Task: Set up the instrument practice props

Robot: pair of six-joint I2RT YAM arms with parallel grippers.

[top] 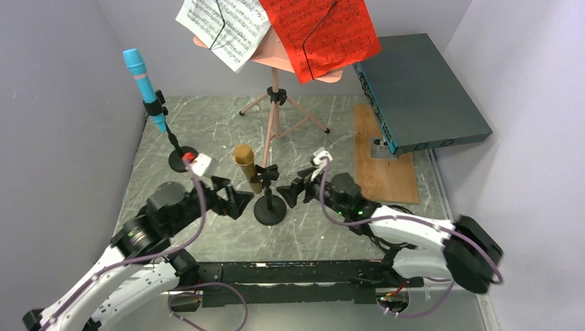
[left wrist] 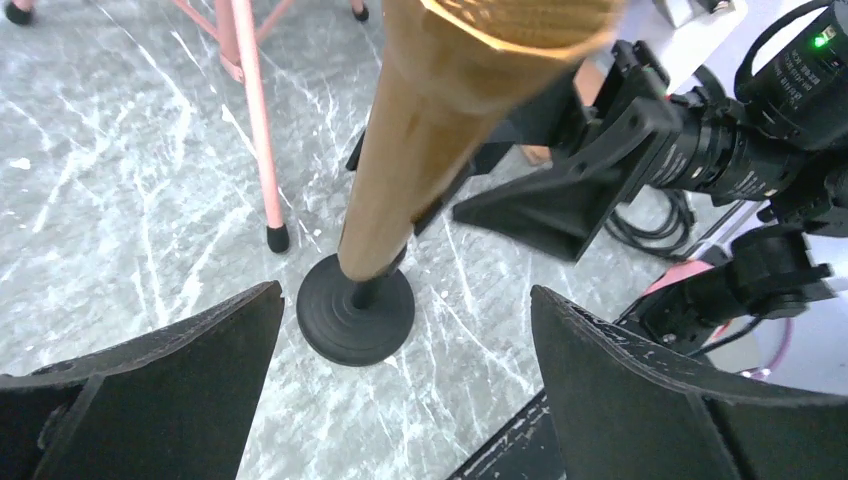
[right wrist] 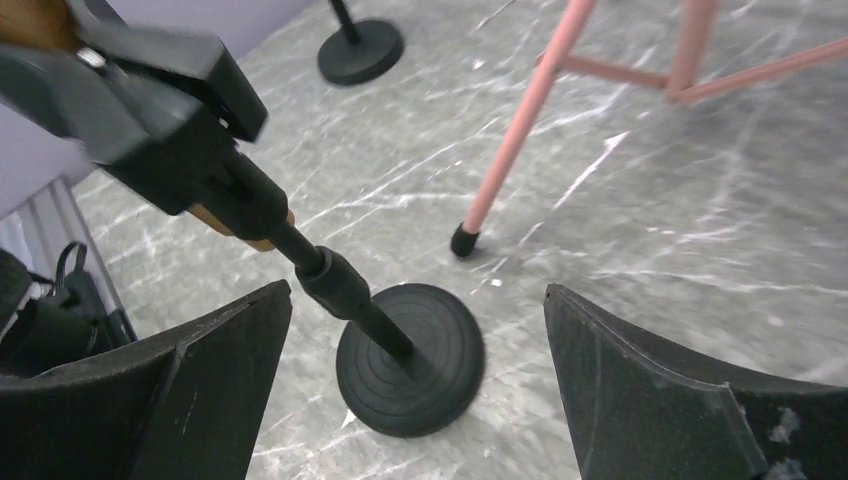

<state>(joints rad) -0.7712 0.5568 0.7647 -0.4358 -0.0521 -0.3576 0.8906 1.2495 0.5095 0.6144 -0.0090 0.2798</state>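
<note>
Gold microphone [top: 245, 160] sits tilted in a black clip [top: 266, 172] at the top of a short round-based pole [top: 270, 209], head uppermost and leaning away to the left. The pole's base stands flat on the marbled table [top: 214, 124], near the middle of the front half, just in front of the nearest tripod foot of the pink music desk [top: 277, 58].

Left gripper [top: 238, 195] is just to the left of this pole and right gripper [top: 293, 186] just to the right, both aimed at it. In the left wrist view, the left gripper [left wrist: 405, 292] has its jaws spread wide, empty, with the base framed between them and apart from both. In the right wrist view, the right gripper [right wrist: 417, 290] is likewise spread wide and grips nothing, and the pole rises between its fingers without contact.

Blue microphone [top: 141, 76] is clipped to a second pole [top: 182, 159] at the left side of the table, head up and leaning left.

The music desk stands at the back centre and carries a white page [top: 224, 27] on the left and a red page [top: 321, 34] on the right.

A dark-teal box [top: 421, 89] lies at the far right, its near end over the far end of a wooden board [top: 383, 162].
</note>
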